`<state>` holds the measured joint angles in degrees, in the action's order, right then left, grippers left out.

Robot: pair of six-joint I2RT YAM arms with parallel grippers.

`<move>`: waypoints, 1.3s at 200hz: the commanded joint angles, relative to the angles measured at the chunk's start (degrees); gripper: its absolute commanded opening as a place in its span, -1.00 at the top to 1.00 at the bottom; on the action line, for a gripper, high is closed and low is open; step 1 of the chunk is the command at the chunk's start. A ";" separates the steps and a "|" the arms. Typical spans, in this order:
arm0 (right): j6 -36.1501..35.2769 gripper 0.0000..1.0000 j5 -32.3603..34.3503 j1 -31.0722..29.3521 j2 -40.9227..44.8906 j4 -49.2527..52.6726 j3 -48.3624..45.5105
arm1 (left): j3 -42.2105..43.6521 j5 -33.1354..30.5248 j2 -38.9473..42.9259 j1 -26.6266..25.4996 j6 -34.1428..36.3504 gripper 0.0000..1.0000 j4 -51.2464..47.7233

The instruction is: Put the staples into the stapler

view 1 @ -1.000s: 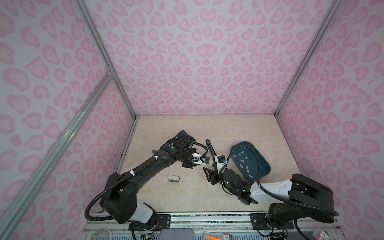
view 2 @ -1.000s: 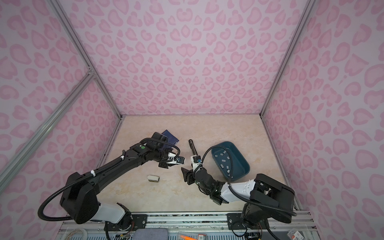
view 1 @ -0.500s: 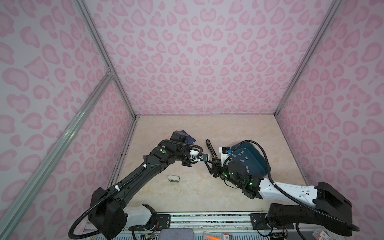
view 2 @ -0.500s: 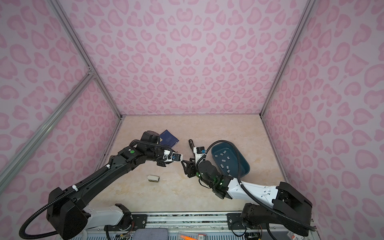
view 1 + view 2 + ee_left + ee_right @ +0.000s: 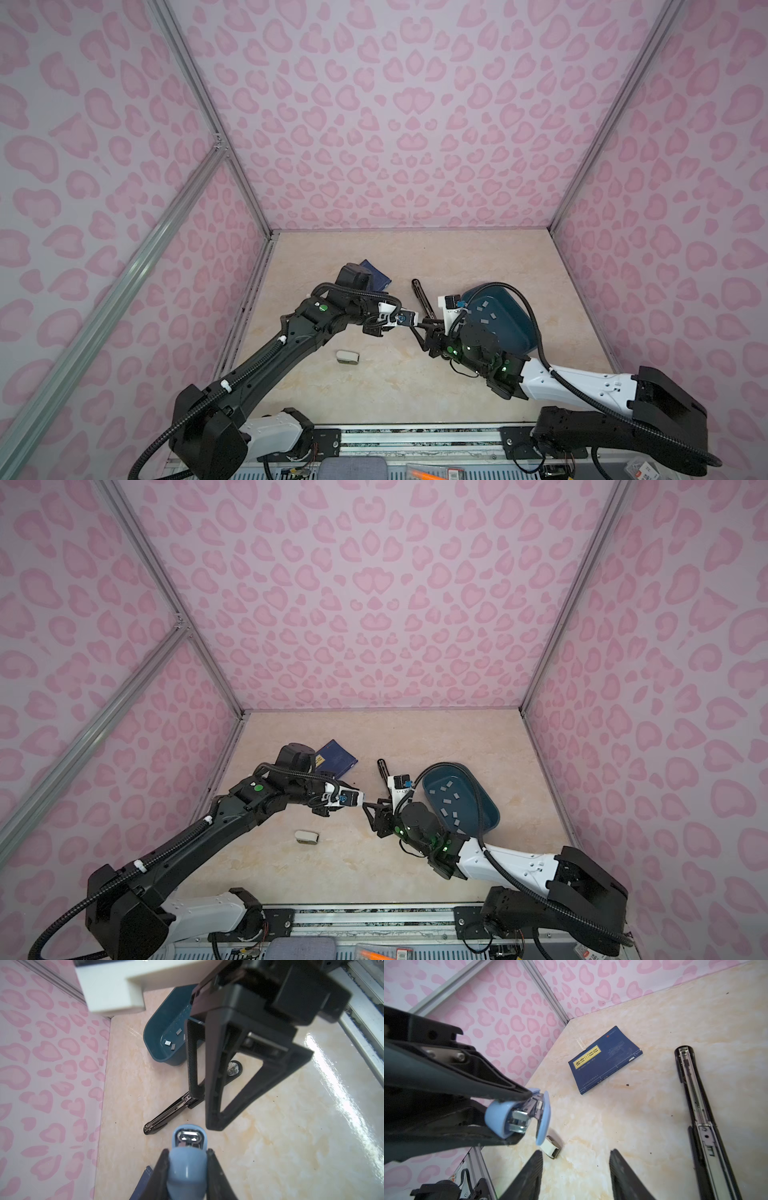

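Right gripper (image 5: pixel 576 1152) has risen beside the left gripper (image 5: pixel 187 1153). Its jaws have narrowed to half-wide and are empty. Left clamps the small light-blue plastic stapler (image 5: pixel 188 1169) (prep only, I judge). The flat grey metal staples (image 5: pixel 447 801) stay in the teal plastic tray (image 5: pixel 491 817), toward the right edge.

Right claw (image 5: pixel 576 1151) narrowed, moved up beside blue stapler (image 5: pixel 188 1169); left arm (image 5: pixel 266 361), right arm (image 5: pixel 582 378) stretched out forward.

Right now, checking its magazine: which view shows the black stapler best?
Right wrist view: the black stapler lies opened, metal channel plain. The left wrist view hides part behind the right gripper; both top views show a thin dark bar.
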<state>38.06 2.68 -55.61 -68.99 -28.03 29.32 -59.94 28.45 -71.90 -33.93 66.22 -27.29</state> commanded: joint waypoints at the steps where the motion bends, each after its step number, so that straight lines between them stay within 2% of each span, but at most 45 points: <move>1: -1.03 -0.07 -1.60 -0.04 1.13 -1.66 -0.18 | 0.25 0.46 -0.26 -0.08 0.71 0.93 1.19; 72: -1.96 0.03 0.34 0.04 -1.92 -0.09 3.37 | 0.79 2.69 -0.08 -0.52 2.81 0.92 -0.14; 162: 0.31 0.49 0.07 2.50 -7.27 -4.14 1.20 | -0.25 10.96 0.81 -0.13 3.14 0.92 -2.19; 217: -0.77 0.45 -0.93 2.69 -9.14 -6.24 0.39 | -0.58 16.92 1.60 3.83 0.36 0.92 -0.21; 260: -6.08 0.31 2.45 2.82 -4.06 -2.82 -1.14 | -1.18 15.76 0.19 5.58 -0.56 0.92 -0.10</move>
<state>36.03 2.04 -52.86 -75.81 -31.77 29.34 -60.20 42.52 -71.05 -29.02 66.61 -28.27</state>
